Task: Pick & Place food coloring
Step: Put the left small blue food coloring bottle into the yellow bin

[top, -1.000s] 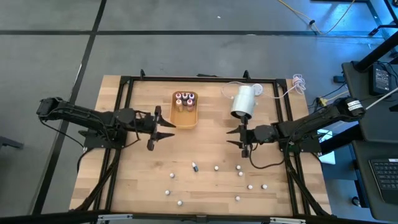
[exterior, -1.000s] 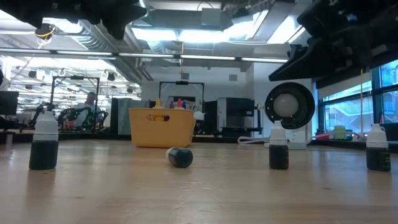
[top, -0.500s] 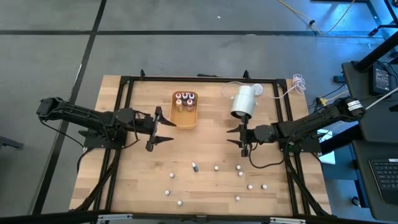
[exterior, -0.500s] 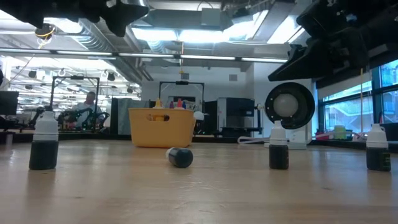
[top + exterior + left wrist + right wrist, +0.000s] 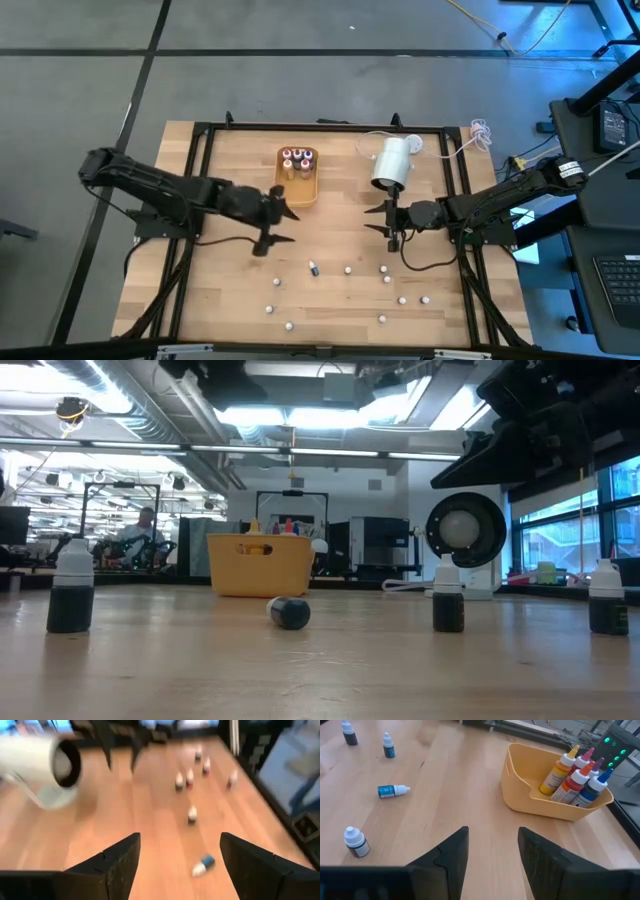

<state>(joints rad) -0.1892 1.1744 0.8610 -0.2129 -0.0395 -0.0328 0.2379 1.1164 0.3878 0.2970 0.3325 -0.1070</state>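
We judge the food coloring bottles (image 5: 348,269) light, rigid, smooth and easily toppled; grip each across the body below the white cap. They stand scattered on the wooden surface (image 5: 220,300), one lying on its side (image 5: 313,268), others in the orange tray (image 5: 297,190). The left gripper (image 5: 273,226) hangs part-open and empty; the right gripper (image 5: 391,222) is part-open, empty. A workshop lies beyond.
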